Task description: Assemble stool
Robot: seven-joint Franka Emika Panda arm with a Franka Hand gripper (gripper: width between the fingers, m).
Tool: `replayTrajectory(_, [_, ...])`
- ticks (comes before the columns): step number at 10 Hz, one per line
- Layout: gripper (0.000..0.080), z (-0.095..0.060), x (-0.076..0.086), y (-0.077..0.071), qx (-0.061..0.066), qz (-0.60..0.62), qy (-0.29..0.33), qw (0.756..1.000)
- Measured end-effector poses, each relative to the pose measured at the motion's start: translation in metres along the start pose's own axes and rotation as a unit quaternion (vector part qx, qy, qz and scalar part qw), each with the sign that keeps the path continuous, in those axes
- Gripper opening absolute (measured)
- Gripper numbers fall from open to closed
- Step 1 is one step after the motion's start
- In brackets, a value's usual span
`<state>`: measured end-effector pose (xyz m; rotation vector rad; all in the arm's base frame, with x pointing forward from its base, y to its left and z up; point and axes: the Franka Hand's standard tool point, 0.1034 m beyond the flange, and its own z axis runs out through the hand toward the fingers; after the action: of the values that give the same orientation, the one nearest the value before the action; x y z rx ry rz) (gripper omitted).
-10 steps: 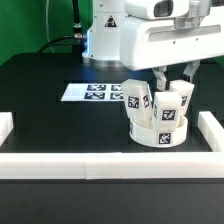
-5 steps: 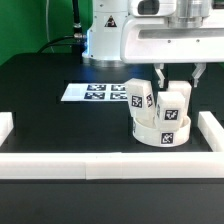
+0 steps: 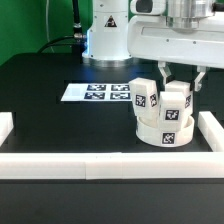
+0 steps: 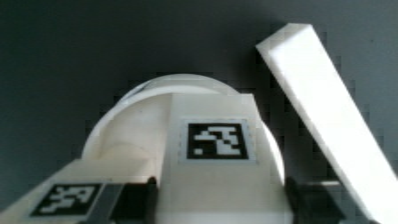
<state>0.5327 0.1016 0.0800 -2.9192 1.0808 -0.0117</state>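
Observation:
The stool's round white seat disc [image 3: 163,131] lies on the black table near the exterior view's right rail. Three white block legs with square tags stand up from it. One leg [image 3: 147,99] stands free at the exterior view's left. My gripper [image 3: 181,86] comes down from above and is shut on another leg [image 3: 177,103], one finger on each side. In the wrist view this held leg [image 4: 221,140] fills the middle between my dark fingers [image 4: 157,200], with my gripper [image 4: 240,205] shut on it. The seat disc [image 4: 151,105] curves behind it, and another leg [image 4: 71,196] shows at the edge.
White border rails frame the table: a front rail [image 3: 100,165], a right rail [image 3: 211,126] close beside the seat, and a left rail [image 3: 5,125]. The marker board [image 3: 98,93] lies flat behind the seat. The arm's white base [image 3: 105,35] stands at the back. The right rail [image 4: 329,90] shows near the leg.
My gripper has turned above the seat while staying shut on the leg. The seat and the legs have shifted slightly toward the exterior view's right.

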Motion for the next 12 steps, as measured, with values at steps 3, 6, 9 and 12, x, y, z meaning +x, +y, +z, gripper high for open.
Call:
replayTrajectory(3, [0.0335,0.0,-0.001,-0.001,0.003,0.097,-0.003,0.995])
replayTrajectory(6, [0.0337,0.001,-0.004,-0.001,0.03,0.299,-0.008,0.954])
replayTrajectory(9, [0.0337,0.002,-0.009,-0.008,0.039,0.436,-0.016,0.899])
replayTrajectory(12, [0.0337,0.002,-0.011,-0.009,0.04,0.511,-0.025,0.858])
